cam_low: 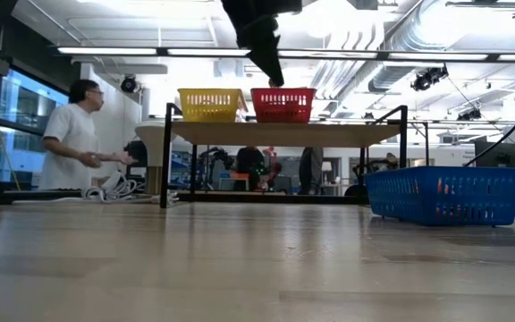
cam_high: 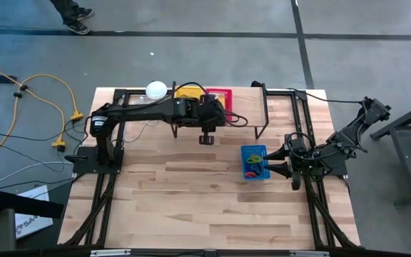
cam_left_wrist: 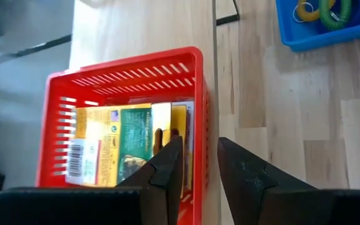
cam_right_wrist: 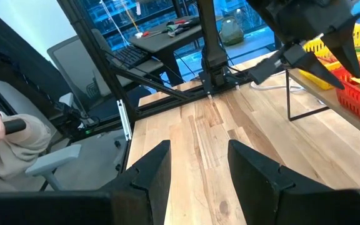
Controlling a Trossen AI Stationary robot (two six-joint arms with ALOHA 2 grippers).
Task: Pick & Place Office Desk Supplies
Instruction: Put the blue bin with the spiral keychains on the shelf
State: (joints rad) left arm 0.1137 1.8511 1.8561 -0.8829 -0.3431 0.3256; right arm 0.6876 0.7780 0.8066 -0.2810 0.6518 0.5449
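A red basket (cam_left_wrist: 130, 119) holds yellow-and-green card boxes (cam_left_wrist: 120, 147) and stands beside a yellow basket (cam_high: 188, 91) on a raised shelf (cam_low: 275, 134) at the table's far side. A blue basket (cam_high: 254, 162) on the table holds bright-coloured rings (cam_left_wrist: 324, 12). My left gripper (cam_left_wrist: 199, 165) is open and empty, hanging above the red basket's rim; it also shows in the low view (cam_low: 266, 54) and the high view (cam_high: 206, 135). My right gripper (cam_right_wrist: 199, 169) is open and empty, raised at the table's right, just right of the blue basket (cam_low: 445, 195).
A white round-topped object (cam_high: 156, 89) with a cable sits at the far left of the shelf. Black frame rails (cam_high: 262, 114) stand around the shelf. A person (cam_low: 74, 134) stands beyond the table. Bare wood (cam_high: 191, 200) lies toward the near edge.
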